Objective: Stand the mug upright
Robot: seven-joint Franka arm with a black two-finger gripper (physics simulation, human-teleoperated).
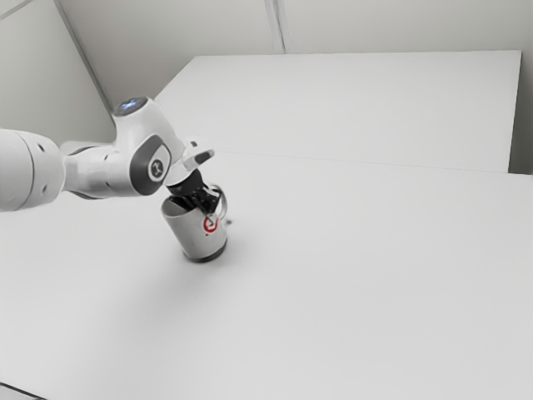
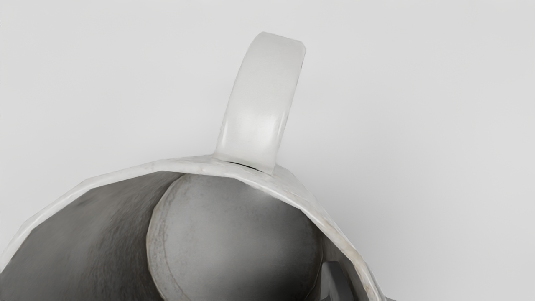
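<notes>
table (image 1: pixel 358 275): spreads out below your gripper (image 1: pixel 210 207).
arm (image 1: pixel 117 169): reaches your gripper from the exterior view's left.
mug (image 1: pixel 193 236): directly below your gripper, mouth up and close to upright; you cannot tell whether its base touches the table.
grip: narrow, closed on the mug's wall, one finger (image 2: pixel 336 282) inside the mouth, the other outside.
handle (image 2: pixel 261 100): beside your gripper, standing out from the mug.
red mark (image 1: pixel 211 224): on the mug's outside, just below your gripper.
</notes>
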